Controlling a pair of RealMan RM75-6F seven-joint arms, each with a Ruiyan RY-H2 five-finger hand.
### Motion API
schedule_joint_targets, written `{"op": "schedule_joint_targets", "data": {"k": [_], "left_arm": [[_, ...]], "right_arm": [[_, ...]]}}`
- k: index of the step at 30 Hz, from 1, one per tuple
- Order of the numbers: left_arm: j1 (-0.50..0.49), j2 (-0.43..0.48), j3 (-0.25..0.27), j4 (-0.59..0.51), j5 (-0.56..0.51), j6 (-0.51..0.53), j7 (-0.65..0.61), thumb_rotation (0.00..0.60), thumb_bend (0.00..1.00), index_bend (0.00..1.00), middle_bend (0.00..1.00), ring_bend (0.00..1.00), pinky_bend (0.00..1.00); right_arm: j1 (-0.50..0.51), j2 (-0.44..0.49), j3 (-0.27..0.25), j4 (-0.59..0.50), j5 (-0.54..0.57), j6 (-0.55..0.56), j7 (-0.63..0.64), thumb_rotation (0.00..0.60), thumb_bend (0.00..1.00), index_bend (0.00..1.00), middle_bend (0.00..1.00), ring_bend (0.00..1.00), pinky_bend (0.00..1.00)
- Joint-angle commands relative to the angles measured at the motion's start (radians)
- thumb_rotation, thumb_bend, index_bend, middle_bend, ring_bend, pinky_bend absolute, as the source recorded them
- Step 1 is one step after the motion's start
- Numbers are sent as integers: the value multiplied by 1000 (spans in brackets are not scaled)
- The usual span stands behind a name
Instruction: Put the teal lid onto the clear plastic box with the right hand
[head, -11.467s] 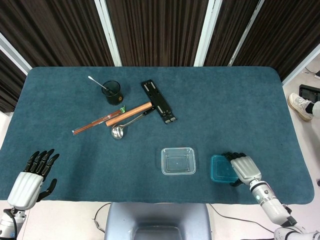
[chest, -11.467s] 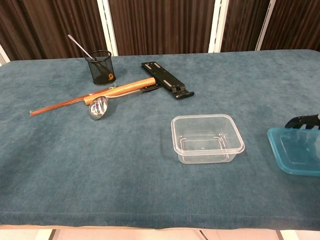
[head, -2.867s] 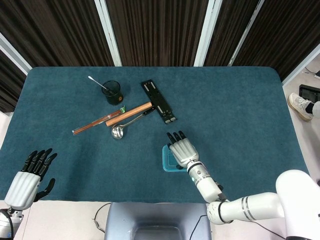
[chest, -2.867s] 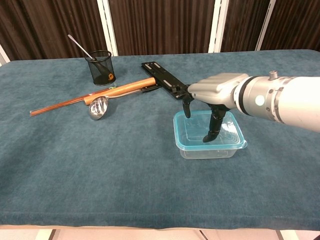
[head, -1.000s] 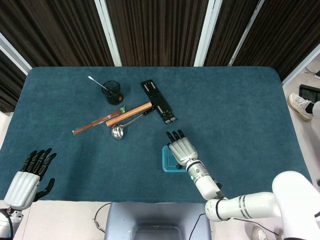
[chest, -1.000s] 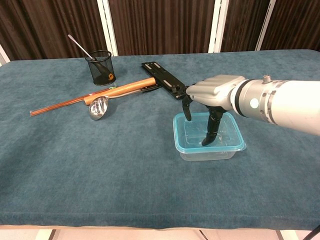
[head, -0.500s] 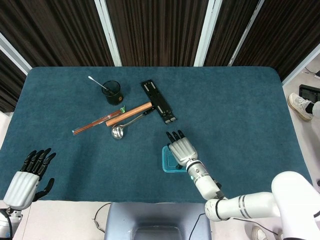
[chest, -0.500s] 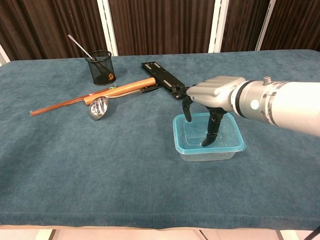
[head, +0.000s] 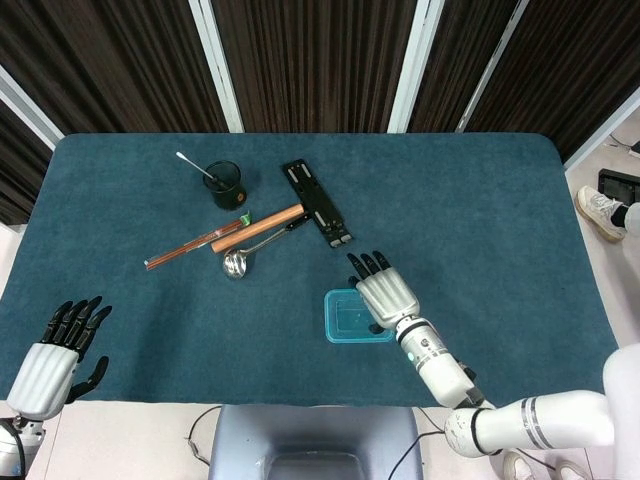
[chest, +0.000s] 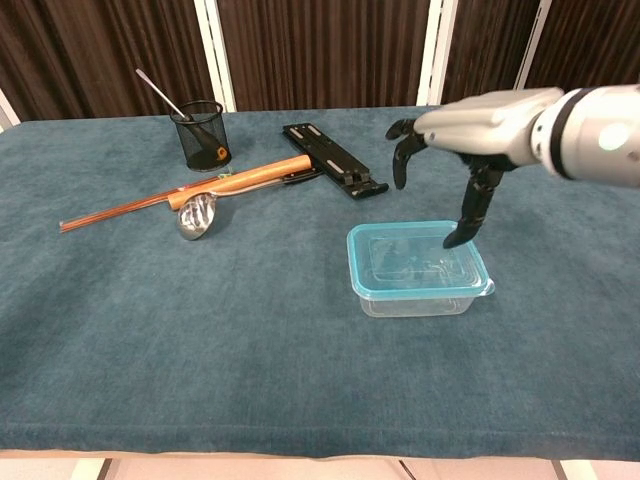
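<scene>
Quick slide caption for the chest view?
Teal lid seated on the clear plastic box; right robot hand open above it.

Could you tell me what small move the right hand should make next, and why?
Probably draw the right hand up and away. The teal lid already sits level on the clear plastic box, and the hand holds nothing above it, fingers apart, clear of the lid.
</scene>
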Motion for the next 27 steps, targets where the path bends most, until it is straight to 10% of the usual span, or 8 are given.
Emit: {"op": "schedule_joint_targets", "data": {"k": [1, 6, 12, 19, 27], "left_arm": [[3, -2, -1, -2, -1, 4, 6, 600, 441, 0, 0, 0, 56], [6, -3, -2, -2, -3, 8, 10, 600, 441, 0, 0, 0, 56], [6, -5, -4, -7, -10, 1, 24, 600, 441, 0, 0, 0, 56], [9, -15, -4, -10, -2, 9, 49, 600, 441, 0, 0, 0, 56], [9, -24, -2, -9, 4, 5, 70, 600, 441, 0, 0, 0, 56]], "right_arm": [[-103, 148, -43, -131, -167, 86, 96, 600, 207, 354, 82, 44, 79], [-330, 308, -220, -168, -504, 233, 267, 600, 207, 160, 29, 1, 47], [-604, 299, -329, 59, -748, 469, 502, 600, 206, 85, 0, 0, 0], [-819, 195, -308, 328, -778, 613, 790, 600, 206, 82, 0, 0, 0], [-874, 195, -244, 380, -809, 633, 803, 600, 207, 69, 0, 0, 0]]}}
